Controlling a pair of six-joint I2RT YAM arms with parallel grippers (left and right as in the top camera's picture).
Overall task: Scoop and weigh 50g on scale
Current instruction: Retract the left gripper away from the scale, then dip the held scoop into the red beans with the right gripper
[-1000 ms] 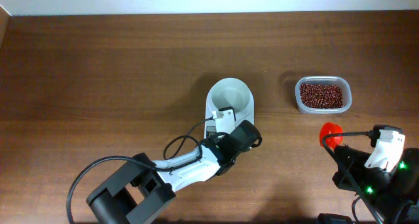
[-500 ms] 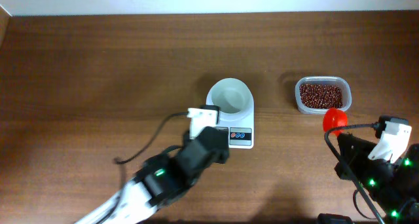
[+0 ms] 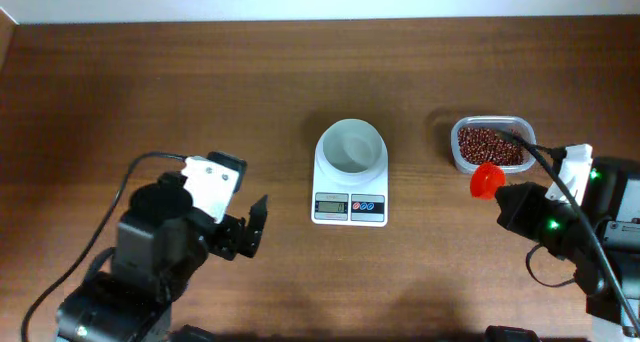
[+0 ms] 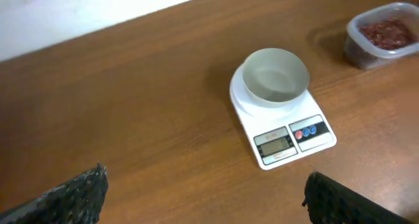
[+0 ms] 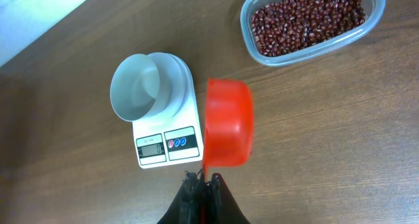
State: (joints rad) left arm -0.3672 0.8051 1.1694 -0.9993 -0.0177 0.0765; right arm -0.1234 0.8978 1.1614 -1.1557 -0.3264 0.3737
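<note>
Centrally on the brown table [image 3: 150, 92], the scale [image 3: 350, 178] is set. Its round white bowl [image 3: 351, 147] is carried on the end away from the arms, and its grey display and red and blue buttons are turned toward them. The beans [image 3: 490, 145] are found to the right of the scale, well apart from it, heaped in a clear plastic tub [image 3: 455, 160] that is level with the bowl.

The right gripper [image 5: 203, 183] is seen pressed together on the thin handle of a red scoop [image 5: 229, 122]. The scoop is held to the right of the scale, between it and the tub, and in the overhead view its cup overlaps the tub's near left corner. The tub is not touched by it, and nothing can be made out of what the cup holds, since only its outer wall is shown.

The left gripper [image 4: 204, 178] is held well to the left of the scale and nearer the arms. Its fingers are spread wide apart, and nothing is gripped between them.
</note>
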